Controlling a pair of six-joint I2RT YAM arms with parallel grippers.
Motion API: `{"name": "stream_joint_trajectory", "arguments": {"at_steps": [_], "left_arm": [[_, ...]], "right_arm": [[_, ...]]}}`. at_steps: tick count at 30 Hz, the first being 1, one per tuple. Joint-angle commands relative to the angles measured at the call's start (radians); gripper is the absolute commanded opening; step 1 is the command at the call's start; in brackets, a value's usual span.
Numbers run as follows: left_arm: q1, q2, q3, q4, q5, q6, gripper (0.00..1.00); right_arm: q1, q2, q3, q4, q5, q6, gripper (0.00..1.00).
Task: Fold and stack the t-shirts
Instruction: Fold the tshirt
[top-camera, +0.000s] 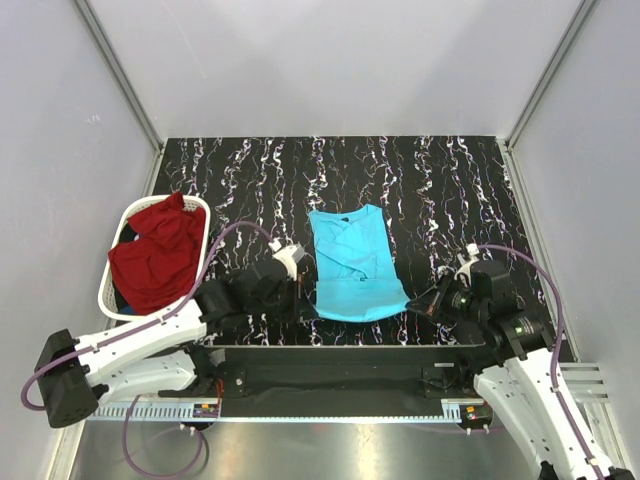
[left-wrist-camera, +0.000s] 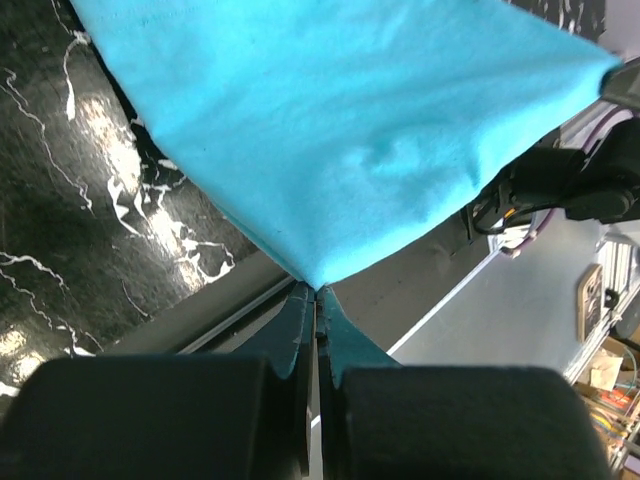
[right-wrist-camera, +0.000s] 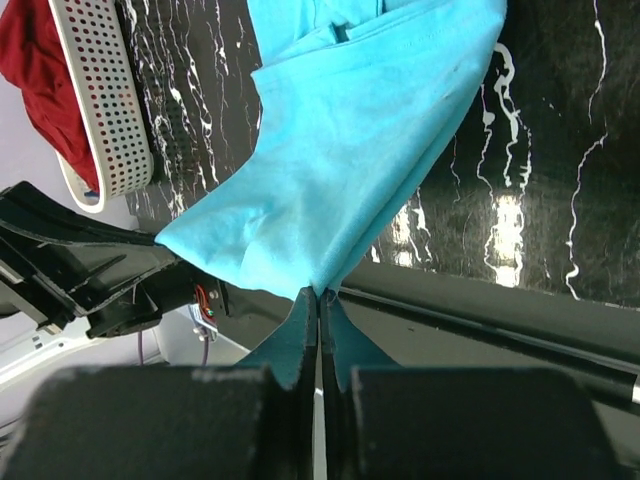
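At the near edge of the table (top-camera: 250, 180), the left gripper (left-wrist-camera: 318, 292) is clamped shut on the near left corner of the blue shirt (top-camera: 355, 265). Its two fingers are pressed together, and the cloth narrows to a point where they meet. The right gripper (right-wrist-camera: 320, 293) holds the near right corner the same way, with its jaws closed and the cloth pinched between them. From each pinch the shirt fans out wide and smooth, away from the fingers.

Seen from above, the two grippers sit at either end of the near hem, which runs fairly straight between them along the front edge of the table. The rest of the blue shirt lies on the dark marbled top near the middle, its neck at the far end. The upper part is folded in on itself, so creases cross the chest. The held corners are lifted off the surface.

Well to the left, apart from the blue shirt, a white basket (top-camera: 203, 212) stands at the table's left side. The red shirt (top-camera: 155, 255) lies crumpled in it, bunched above the rim and hanging over the basket's edge.
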Motion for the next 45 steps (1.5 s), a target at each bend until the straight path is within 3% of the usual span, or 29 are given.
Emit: {"name": "stream_joint_trajectory", "arguments": {"at_steps": [1,3,10,17,23,38,45], "left_arm": [[-0.011,0.0,0.065,0.009,-0.052,-0.013,0.0],[0.006,0.021,0.114,-0.017,-0.096,0.013,0.0],[0.163,0.195,0.298,-0.037,-0.01,0.139,0.0],[0.346,0.399,0.527,-0.064,0.074,0.274,0.0],[0.477,0.581,0.687,-0.08,0.126,0.32,0.0],[0.621,1.021,0.978,-0.014,0.204,0.334,0.0],[0.658,1.15,1.05,0.001,0.211,0.323,0.0]], "right_arm": [[0.009,0.013,0.071,-0.018,0.042,0.024,0.0],[0.009,0.074,0.099,0.013,0.079,0.001,0.0],[0.006,0.378,0.307,0.137,0.182,-0.155,0.0],[0.0,0.775,0.613,0.171,0.168,-0.309,0.0],[-0.029,0.99,0.814,0.205,0.146,-0.373,0.0],[-0.081,1.591,1.246,0.254,0.061,-0.456,0.01],[-0.1,1.754,1.386,0.252,-0.007,-0.459,0.02]]}}
